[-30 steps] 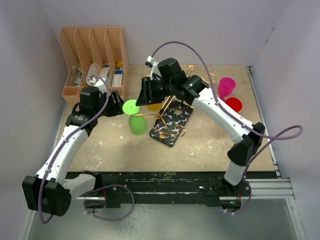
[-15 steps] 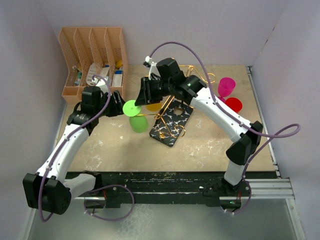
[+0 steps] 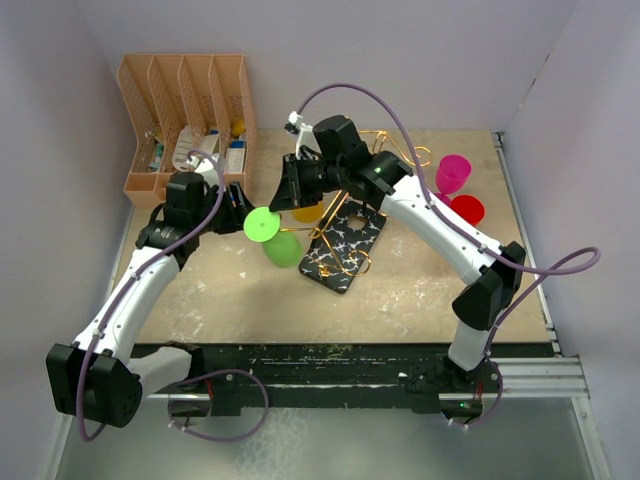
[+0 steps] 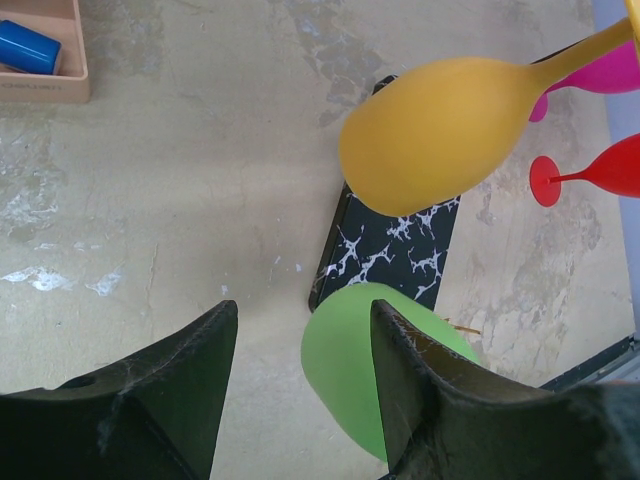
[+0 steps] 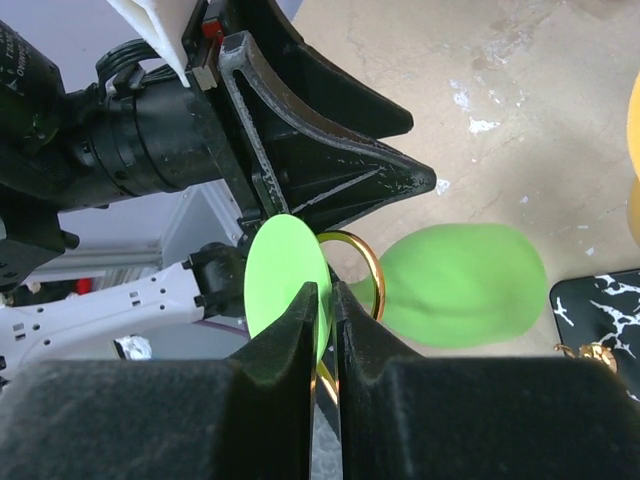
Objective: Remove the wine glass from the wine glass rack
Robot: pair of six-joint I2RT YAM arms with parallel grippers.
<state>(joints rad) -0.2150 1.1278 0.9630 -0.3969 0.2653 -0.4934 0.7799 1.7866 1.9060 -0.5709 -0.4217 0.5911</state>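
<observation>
The green wine glass point(image 3: 282, 249) hangs tilted, its round foot point(image 3: 261, 225) toward the left arm. My right gripper point(image 3: 283, 197) is shut on the edge of that foot point(image 5: 283, 275). In the right wrist view a gold curl point(image 5: 368, 268) of the wine glass rack loops around the stem just behind the foot, with the bowl point(image 5: 465, 285) beyond it. The rack's gold wires point(image 3: 385, 140) rise over its black marble-look base point(image 3: 345, 245). My left gripper point(image 3: 240, 210) is open and empty beside the foot. In its own view point(image 4: 302, 310) the green bowl point(image 4: 345, 370) lies below its right finger.
A yellow glass point(image 4: 440, 135) hangs on the rack over the base point(image 4: 390, 250). A pink glass point(image 3: 453, 173) and a red glass point(image 3: 467, 208) are at the right. A peach file organiser point(image 3: 185, 120) with bottles stands at the back left.
The green glass's foot has dropped slightly toward the front and its bowl has shifted a little right, now held by my right gripper. The left gripper has barely moved.
</observation>
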